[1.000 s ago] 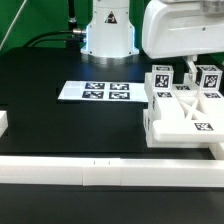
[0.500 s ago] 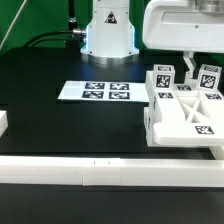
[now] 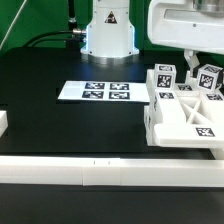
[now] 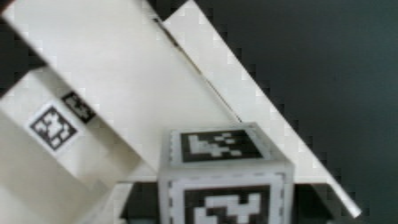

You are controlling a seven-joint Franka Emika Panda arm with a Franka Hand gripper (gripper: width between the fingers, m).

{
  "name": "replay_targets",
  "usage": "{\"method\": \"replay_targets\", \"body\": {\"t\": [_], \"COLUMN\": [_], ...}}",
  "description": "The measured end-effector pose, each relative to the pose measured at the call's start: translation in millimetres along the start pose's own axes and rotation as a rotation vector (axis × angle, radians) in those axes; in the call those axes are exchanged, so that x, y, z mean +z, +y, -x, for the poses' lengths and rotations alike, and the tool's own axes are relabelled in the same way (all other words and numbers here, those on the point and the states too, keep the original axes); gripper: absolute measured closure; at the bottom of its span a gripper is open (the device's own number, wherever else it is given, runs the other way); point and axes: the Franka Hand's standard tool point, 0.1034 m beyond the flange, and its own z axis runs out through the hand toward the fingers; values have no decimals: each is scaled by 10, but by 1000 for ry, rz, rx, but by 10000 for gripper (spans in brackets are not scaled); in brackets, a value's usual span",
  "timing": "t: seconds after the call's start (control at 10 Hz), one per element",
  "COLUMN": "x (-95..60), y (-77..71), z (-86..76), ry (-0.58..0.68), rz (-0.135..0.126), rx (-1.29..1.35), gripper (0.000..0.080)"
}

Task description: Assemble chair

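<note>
Black table [image 3: 60, 125], hand [image 3: 197, 62] turned, chair [image 3: 180, 110] unmoved

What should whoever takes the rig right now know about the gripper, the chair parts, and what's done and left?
Gripper: over the chair parts at the exterior view's right; its fingers are most likely gripping a tagged cube.
Chair: white parts clustered there, X-braced frame lying flat, tagged cubes behind it.
Marker board: flat, mid-table.
Done: parts partly grouped.
Left: remaining joining; chair not yet standing.
</note>
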Motion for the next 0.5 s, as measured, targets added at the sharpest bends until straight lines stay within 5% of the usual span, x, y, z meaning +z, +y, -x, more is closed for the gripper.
{"method": "replay_targets", "body": {"t": [0.5], "x": [5], "y": [91], "z": [55], "ry": [28], "rz": [-35], "rx": [399], "gripper": [515]}}
